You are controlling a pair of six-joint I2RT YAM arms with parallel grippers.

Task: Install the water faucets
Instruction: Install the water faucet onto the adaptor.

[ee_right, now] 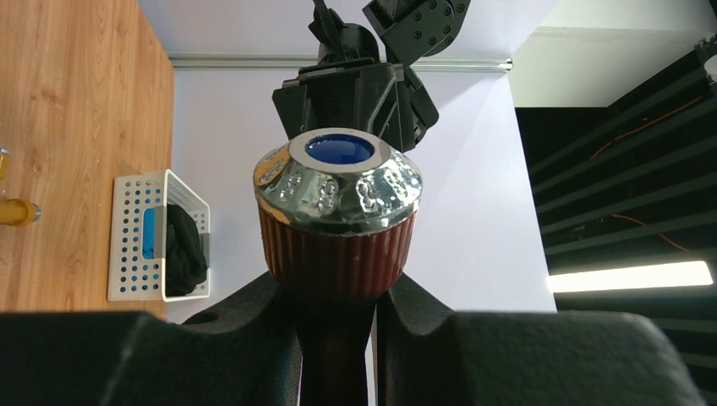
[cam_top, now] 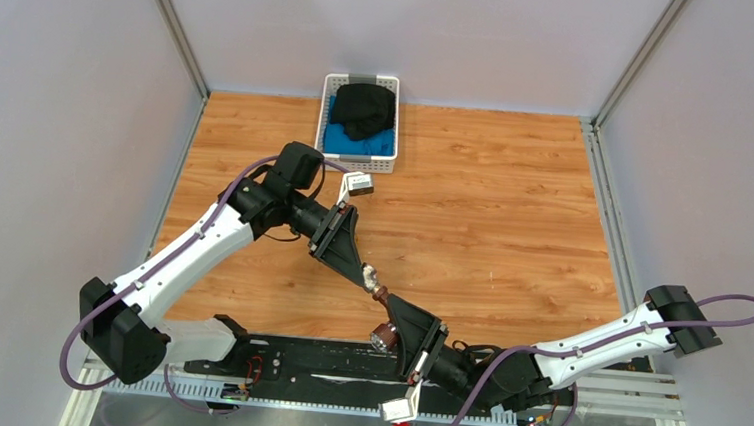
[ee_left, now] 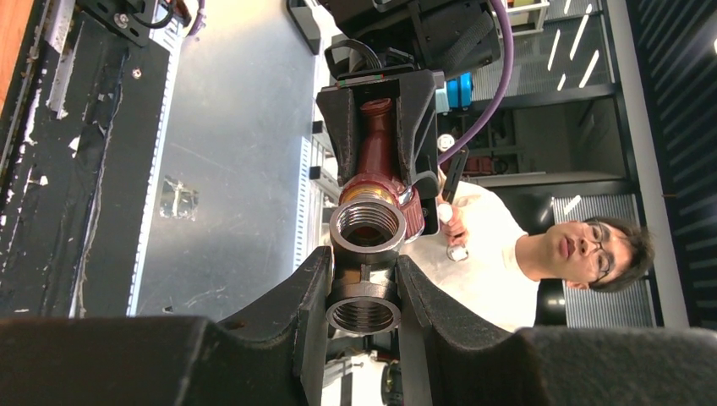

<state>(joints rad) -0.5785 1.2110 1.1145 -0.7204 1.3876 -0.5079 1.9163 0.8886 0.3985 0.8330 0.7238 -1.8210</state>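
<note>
A dark reddish-brown water faucet (ee_left: 374,152) with a silvery, blue-marked round knob (ee_right: 338,152) hangs above the table's near middle. My right gripper (ee_right: 336,296) is shut on its body just under the knob. My left gripper (ee_left: 363,279) is shut on a stubby grey threaded fitting (ee_left: 365,230), whose far end meets the faucet's brass-ringed end. In the top view the two grippers (cam_top: 364,269) (cam_top: 391,309) face each other tip to tip. A brass-yellow faucet (ee_right: 17,211) lies on the wood, cut off by the left edge of the right wrist view.
A white perforated basket (cam_top: 361,80) holding black and blue cloth stands at the back of the wooden table (cam_top: 513,213). A black base plate (cam_top: 282,362) runs along the near edge. A person (ee_left: 583,245) shows beyond the near edge in the left wrist view.
</note>
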